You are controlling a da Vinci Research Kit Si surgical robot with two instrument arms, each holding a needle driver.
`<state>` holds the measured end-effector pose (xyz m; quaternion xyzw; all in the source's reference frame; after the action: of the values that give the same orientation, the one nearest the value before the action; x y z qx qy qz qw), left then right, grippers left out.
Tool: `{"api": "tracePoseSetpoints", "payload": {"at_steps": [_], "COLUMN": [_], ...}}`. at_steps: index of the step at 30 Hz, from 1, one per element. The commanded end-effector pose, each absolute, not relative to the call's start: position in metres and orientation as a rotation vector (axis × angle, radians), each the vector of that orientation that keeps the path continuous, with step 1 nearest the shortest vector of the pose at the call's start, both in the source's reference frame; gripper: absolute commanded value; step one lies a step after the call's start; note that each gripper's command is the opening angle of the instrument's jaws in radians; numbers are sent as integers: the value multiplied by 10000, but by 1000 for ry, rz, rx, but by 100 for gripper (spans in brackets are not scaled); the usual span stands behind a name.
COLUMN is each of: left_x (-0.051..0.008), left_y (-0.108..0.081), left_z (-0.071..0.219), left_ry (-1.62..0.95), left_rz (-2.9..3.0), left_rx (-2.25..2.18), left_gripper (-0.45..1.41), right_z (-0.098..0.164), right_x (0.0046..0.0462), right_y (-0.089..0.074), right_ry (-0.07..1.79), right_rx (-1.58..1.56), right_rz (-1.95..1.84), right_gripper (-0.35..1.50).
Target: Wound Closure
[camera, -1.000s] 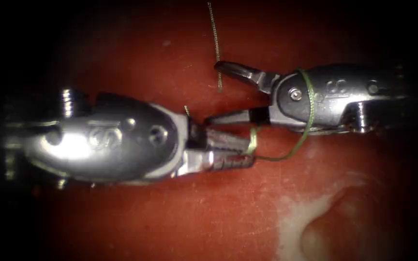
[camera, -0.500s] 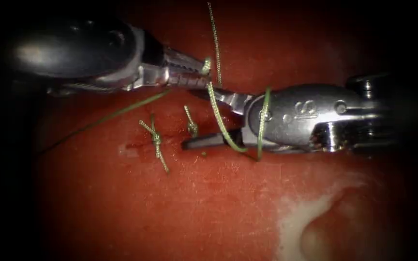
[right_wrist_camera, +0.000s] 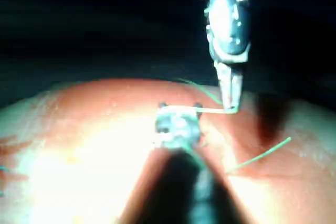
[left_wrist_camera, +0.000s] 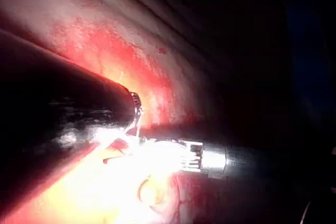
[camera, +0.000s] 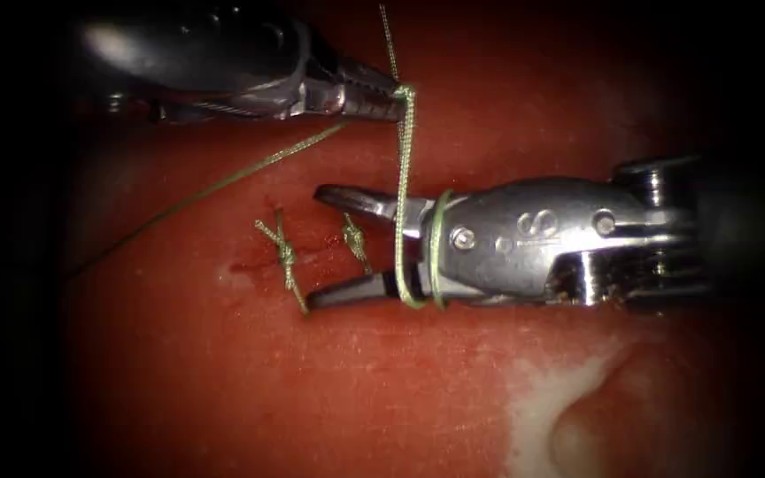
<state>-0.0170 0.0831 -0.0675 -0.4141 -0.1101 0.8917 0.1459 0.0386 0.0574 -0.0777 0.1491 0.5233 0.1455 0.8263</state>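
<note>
My left tool [camera: 387,99] reaches in from the upper left, its jaws shut on the green thread [camera: 403,177]. From that grip the thread drops straight down and loops twice around my right tool's [camera: 316,248] neck just behind its jaws. The right tool comes in from the right with its jaws wide open and nothing between them, spread over the tissue [camera: 312,372] beside two tied knots [camera: 287,257] [camera: 353,237] on the cut. A second strand of thread [camera: 214,188] trails away to the lower left. In the right wrist view the left tool [right_wrist_camera: 229,100] holds the thread [right_wrist_camera: 210,110] taut. I see no needle.
A pale wet patch [camera: 577,407] lies on the tissue at the lower right. A short thread end [camera: 390,40] runs up past the left tool's jaws to the top edge. Red fluid stains the tissue near the left knot.
My left tool rose from the lower left to the upper left, carrying the thread with it. The right tool advanced left over the knots, and the thread now wraps snugly around its neck.
</note>
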Motion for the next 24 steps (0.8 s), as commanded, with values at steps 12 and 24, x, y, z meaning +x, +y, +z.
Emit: {"api": "tracePoseSetpoints", "payload": {"at_steps": [12,24], "left_x": [-181,-178], "left_y": [797,760], "left_z": [-607,-607], "left_ry": [-352,-373], "left_rz": [2590,2591], "left_rx": [-1238,-1244], "left_gripper": [-35,-35], "right_z": [-773,-758], "right_x": [383,336], "right_y": [591,619], "right_ry": [1357,1356], "right_rx": [325,173], "right_rz": [505,730], "right_gripper": [56,56]}}
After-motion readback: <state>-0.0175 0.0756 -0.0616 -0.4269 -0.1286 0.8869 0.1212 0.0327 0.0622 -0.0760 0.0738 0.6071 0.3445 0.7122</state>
